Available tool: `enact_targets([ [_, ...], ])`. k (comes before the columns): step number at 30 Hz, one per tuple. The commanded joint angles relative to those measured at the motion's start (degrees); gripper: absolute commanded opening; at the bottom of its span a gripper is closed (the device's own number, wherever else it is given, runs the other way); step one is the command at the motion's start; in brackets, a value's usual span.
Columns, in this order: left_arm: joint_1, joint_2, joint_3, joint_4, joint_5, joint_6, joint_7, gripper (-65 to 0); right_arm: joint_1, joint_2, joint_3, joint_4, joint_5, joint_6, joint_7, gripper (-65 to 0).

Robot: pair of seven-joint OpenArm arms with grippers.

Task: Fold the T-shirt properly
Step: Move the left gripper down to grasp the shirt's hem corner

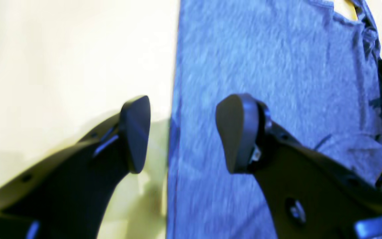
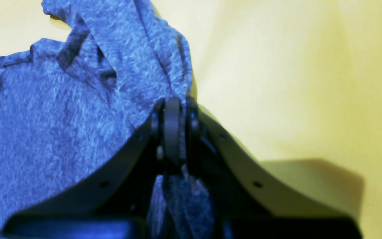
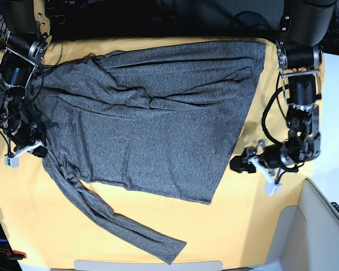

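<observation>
1. The T-shirt [image 3: 152, 118] is lying spread across the yellow surface [image 3: 260, 226], one long sleeve [image 3: 118, 223] trailing toward the near edge.
2. The right gripper [image 2: 172, 109] is pinching a bunched fold at the shoulder end, its jaws pressed together on the cloth, likely to lift that side for a fold.
3. The left gripper [image 1: 182, 132] is standing spread over the hem edge, one finger over cloth and one over the bare surface, apparently straddling the edge to take it.

Big heathered dark grey long-sleeved knit shirt [image 3: 152, 118] lies spread across the yellow-orange table cloth [image 3: 254, 226]; right gripper [image 3: 37, 151] at its sleeve edge, left gripper [image 3: 237, 164] just beside the hem.
</observation>
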Motion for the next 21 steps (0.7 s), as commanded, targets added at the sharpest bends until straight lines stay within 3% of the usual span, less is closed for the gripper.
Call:
enact_targets([
  [1,-3.4,0.4,2.4,-2.5,-0.7,-0.2,-3.5,-30.8,-0.3,-0.5,-0.3,-0.1,-2.0,0.1,-3.9,-61.1],
  [5,-7.7,2.8,8.5,-12.4,-0.7,-0.2,-13.6,-30.8,-0.5,-0.6,-0.3,-0.1,-2.0,0.1,-3.9,-61.1],
  [10,-11.0,4.7,9.2,-17.8,-0.7,0.3,-20.6,-30.8,-0.9,-0.7,-0.3,-0.1,-2.0,0.1,-4.0,-61.1],
  [18,-11.4,4.8,9.4,-18.1,-0.6,9.2,-27.1,-30.8,-2.0,-0.7,-0.3,0.0,-2.0,0.1,-4.0,-61.1],
  [21,-11.2,4.7,9.4,-20.3,-0.6,10.1,-27.6,-30.8,-2.1,-0.7,-0.3,0.0,-2.0,0.1,-4.0,-61.1],
])
